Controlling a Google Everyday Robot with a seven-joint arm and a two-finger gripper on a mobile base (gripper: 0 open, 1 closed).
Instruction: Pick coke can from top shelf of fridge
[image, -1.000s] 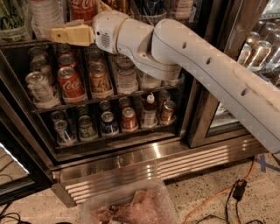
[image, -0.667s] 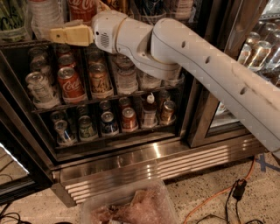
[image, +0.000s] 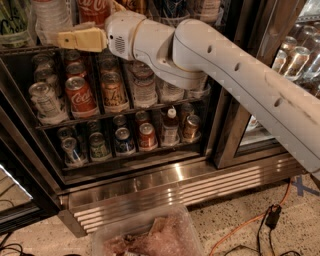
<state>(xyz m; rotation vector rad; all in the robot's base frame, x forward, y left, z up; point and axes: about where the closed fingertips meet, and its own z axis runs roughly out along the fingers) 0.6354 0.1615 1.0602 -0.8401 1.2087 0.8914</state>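
Note:
The coke can stands on the top shelf of the fridge, at the upper edge of the view; only its red lower body with white script shows. My gripper points left at the shelf's front rail, just below and slightly left of the can. The white arm reaches in from the right and hides the shelf's middle part.
A clear bottle and a green-labelled container stand left of the can. The rack below holds another red Coke can, an orange-gold can and bottles. A plastic tub and an orange cable lie on the floor.

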